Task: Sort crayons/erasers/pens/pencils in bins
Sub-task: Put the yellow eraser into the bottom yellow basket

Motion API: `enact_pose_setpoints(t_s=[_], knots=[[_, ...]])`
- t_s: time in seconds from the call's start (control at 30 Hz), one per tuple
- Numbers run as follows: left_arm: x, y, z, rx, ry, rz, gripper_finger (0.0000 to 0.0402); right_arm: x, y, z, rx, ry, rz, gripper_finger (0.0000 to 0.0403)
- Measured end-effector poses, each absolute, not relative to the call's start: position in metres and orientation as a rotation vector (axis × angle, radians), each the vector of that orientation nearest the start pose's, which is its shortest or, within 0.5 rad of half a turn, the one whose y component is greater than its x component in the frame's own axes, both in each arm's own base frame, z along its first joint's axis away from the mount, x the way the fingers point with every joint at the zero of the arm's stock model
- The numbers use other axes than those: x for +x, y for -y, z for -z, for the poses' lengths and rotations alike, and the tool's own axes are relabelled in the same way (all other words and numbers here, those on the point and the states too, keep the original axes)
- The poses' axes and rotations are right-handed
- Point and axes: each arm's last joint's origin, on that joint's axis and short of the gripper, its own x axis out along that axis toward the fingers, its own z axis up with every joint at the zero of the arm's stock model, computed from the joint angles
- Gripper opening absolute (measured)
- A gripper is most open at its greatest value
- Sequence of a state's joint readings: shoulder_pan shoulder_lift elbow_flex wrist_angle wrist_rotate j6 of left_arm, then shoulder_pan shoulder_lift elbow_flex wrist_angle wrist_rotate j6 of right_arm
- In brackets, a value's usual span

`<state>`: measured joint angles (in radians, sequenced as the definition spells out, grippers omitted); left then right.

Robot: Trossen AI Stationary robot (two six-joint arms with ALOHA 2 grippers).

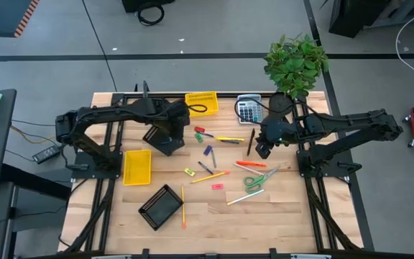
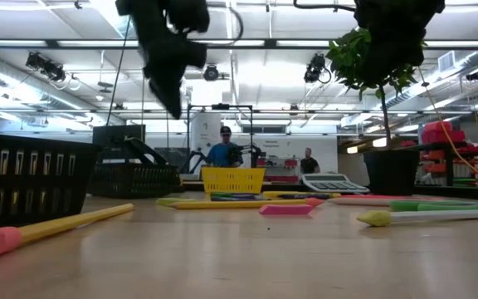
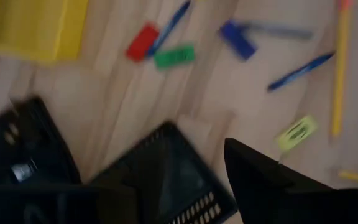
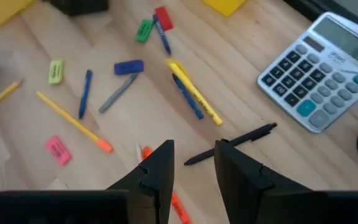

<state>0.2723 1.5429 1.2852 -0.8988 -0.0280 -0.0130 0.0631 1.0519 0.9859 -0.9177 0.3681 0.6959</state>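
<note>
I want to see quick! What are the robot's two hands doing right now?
Left hand: above a black bin; open or shut cannot be told.
Right hand: open, empty, above a black pen.

Big robot lab or workshop, not home. Wooden worktop (image 1: 264,216) sits on black metal frame, on plain grey floor (image 1: 214,29) with dark tape lines. Cables (image 1: 149,11) lie loose on floor. Low view: high open ceiling with pipes and long bright lights (image 2: 48,17). More robot arms (image 2: 193,158) on stands far back. Two people (image 2: 224,149) stand there among desks and gear. Red kit on shelf (image 2: 442,133) at side. Potted plant (image 1: 295,63) at worktop corner.
</note>
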Motion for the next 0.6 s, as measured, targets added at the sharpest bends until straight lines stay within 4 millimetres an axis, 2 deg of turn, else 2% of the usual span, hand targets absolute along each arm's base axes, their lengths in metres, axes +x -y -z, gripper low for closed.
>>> enact_pose_setpoints(t_s=[0.17, 0.27, 0.43, 0.6], knots=[[0.306, -0.071, -0.295, -0.092, -1.027, -0.224, 0.0176, 0.19, -0.001, -0.298, 0.466, -0.747, 0.701, 0.012], [0.313, -0.062, -0.297, -0.049, -0.982, -0.186, 0.0176, 0.19, -0.001, -0.299, 0.476, -0.742, 0.709, 0.012], [0.334, -0.054, -0.282, -0.139, -0.95, -0.169, 0.0176, 0.19, -0.001, -0.298, 0.457, -0.749, 0.7, 0.012], [0.348, -0.035, -0.263, -0.114, -0.992, -0.074, 0.0172, 0.19, -0.001, -0.299, 0.458, -0.748, 0.7, 0.012]])
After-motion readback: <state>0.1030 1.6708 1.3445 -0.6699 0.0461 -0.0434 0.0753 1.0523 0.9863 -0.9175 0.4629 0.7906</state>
